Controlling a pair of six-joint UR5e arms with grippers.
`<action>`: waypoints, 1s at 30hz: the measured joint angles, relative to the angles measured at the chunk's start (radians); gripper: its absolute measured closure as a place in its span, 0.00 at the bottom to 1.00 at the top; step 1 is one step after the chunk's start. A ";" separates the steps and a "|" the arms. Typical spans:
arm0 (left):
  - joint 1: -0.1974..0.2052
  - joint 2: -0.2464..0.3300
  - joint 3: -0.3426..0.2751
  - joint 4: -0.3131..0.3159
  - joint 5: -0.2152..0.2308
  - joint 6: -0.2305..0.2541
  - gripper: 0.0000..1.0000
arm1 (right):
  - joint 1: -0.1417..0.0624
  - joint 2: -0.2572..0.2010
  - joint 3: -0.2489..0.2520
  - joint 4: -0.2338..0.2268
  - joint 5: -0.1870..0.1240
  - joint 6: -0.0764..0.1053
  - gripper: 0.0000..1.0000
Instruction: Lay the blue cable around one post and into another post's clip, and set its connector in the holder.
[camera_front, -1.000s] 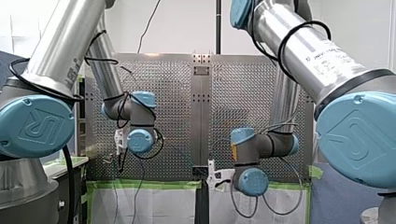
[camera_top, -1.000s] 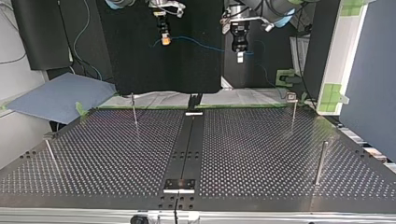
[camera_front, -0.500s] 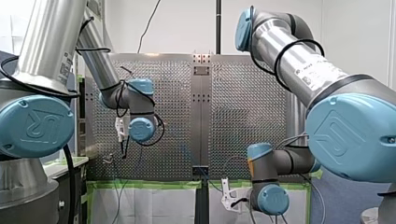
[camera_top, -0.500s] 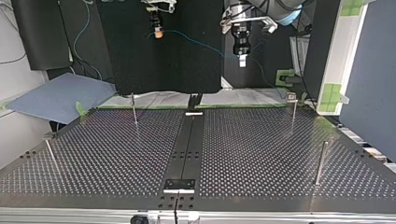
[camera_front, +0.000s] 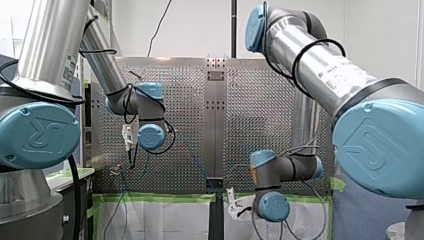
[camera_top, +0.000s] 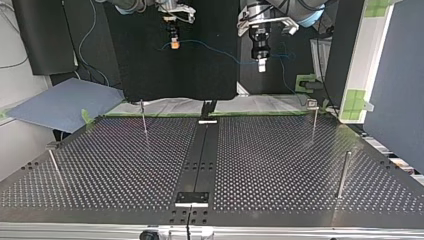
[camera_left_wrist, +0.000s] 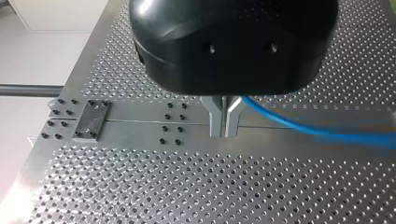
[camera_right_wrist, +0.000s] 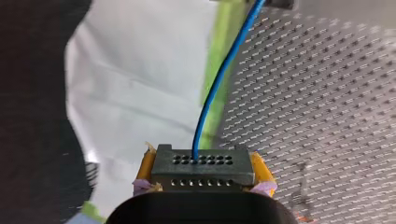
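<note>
Where the right wrist view looks along my right gripper (camera_right_wrist: 203, 171), you see its yellow pads (camera_right_wrist: 146, 164) pinching a dark grey connector (camera_right_wrist: 203, 167), a flat block with two rows of small holes. The blue cable (camera_right_wrist: 218, 77) is thin and leaves the block's middle in a gentle bend, with the perforated table (camera_right_wrist: 327, 93) beyond it. In the top view the cable sags slightly across to my left gripper (camera_top: 260, 64), well above the table and its posts (camera_top: 143, 117). My left gripper's metal fingers (camera_left_wrist: 218, 119) are pressed together on the cable, which comes out just beside them. The gripper's black housing hides the cable's path above the fingers. In the front view the cable is too faint to follow.
</note>
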 joint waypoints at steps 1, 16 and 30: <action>0.000 0.000 0.000 0.000 0.000 0.003 0.93 | 0.009 -0.009 -0.009 0.009 0.009 -0.005 1.00; 0.026 0.000 0.001 -0.001 -0.003 0.013 1.00 | 0.053 -0.139 -0.140 0.140 0.066 -0.018 1.00; 0.060 0.003 0.023 -0.007 0.009 0.010 1.00 | 0.058 -0.242 -0.256 0.256 0.062 -0.060 1.00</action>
